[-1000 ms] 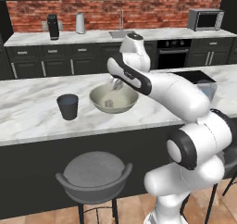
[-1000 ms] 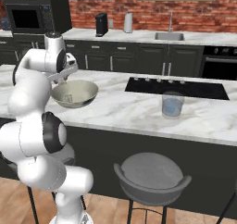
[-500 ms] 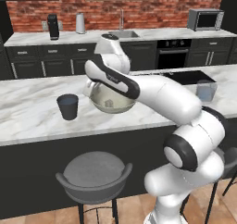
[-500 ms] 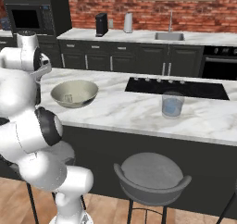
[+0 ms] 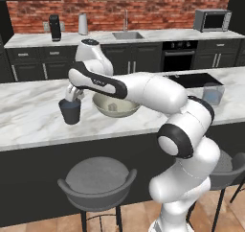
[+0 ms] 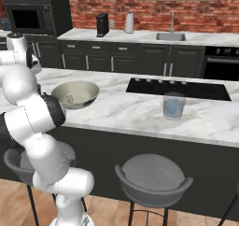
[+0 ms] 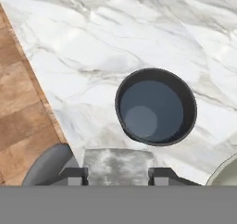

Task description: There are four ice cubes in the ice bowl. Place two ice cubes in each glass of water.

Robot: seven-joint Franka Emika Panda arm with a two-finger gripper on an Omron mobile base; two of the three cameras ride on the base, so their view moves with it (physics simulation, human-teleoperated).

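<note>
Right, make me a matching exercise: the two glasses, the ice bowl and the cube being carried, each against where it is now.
Things:
1. dark grey glass
2. clear glass
3. ice bowl
4. ice cube

Places:
a. gripped in the hand
b. beside the black cooktop
c. right under the hand
d. on the counter between the two glasses

Pairs: 1-c, 2-b, 3-d, 4-a
</note>
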